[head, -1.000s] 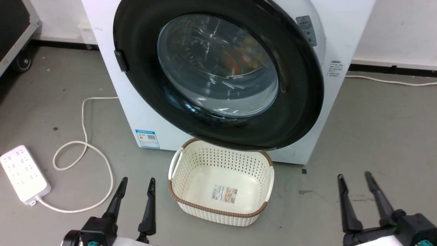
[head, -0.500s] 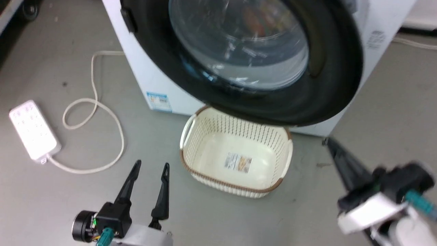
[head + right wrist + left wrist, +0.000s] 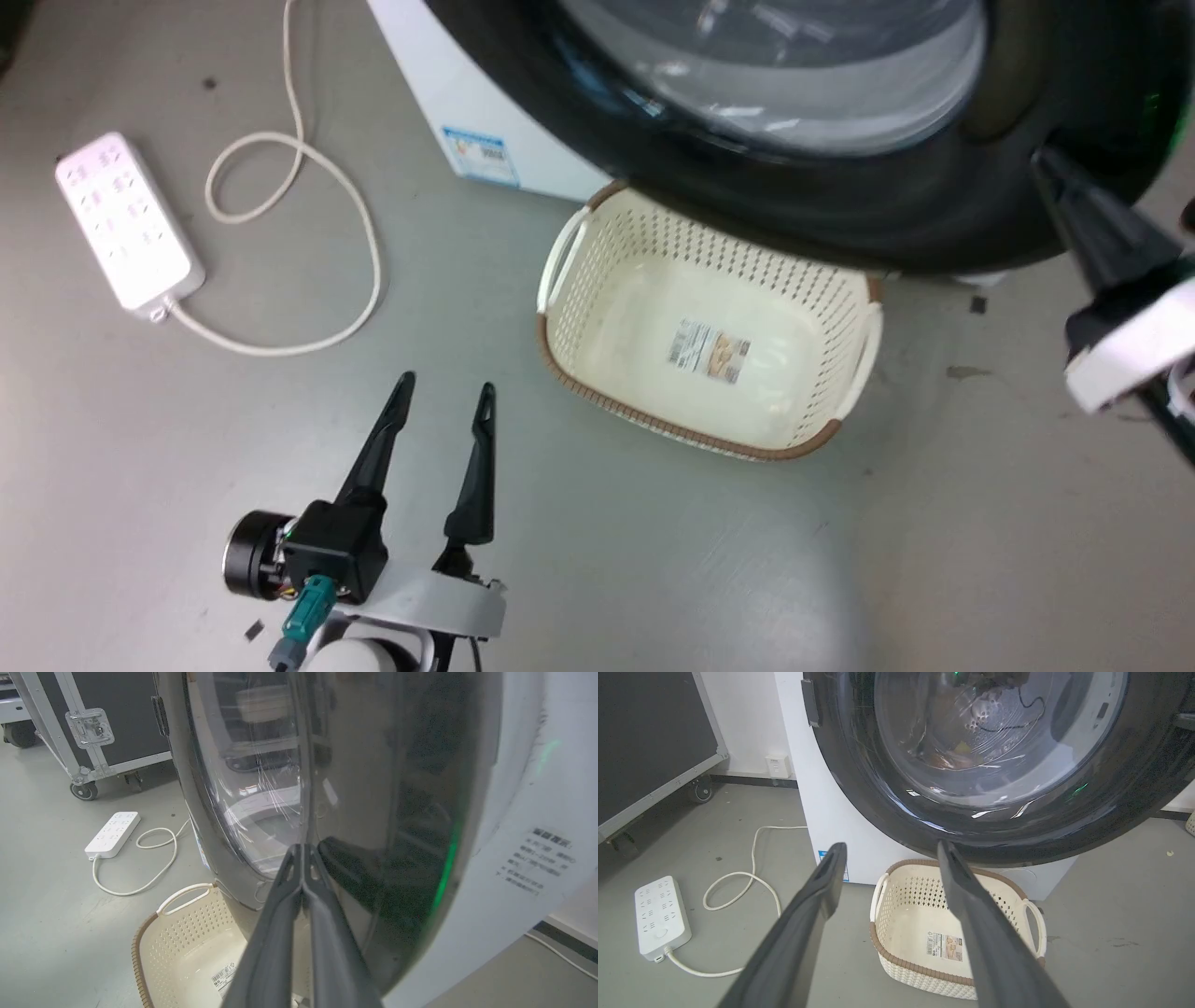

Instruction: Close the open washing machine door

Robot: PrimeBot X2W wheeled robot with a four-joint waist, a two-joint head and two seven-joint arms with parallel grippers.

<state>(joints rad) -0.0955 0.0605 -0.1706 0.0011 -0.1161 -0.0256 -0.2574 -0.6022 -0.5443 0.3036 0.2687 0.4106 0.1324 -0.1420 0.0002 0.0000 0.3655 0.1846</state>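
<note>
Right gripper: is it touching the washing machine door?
Cannot tell. In the right wrist view the shut right gripper overlaps the washing machine door rim; contact or gap unclear.

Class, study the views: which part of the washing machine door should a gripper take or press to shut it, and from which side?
Press the black rim of the washing machine door on the robot's right, from its outer face, with shut fingers, where the right gripper sits. The rim is too broad to pinch, and a recess there suggests the free edge.
</note>
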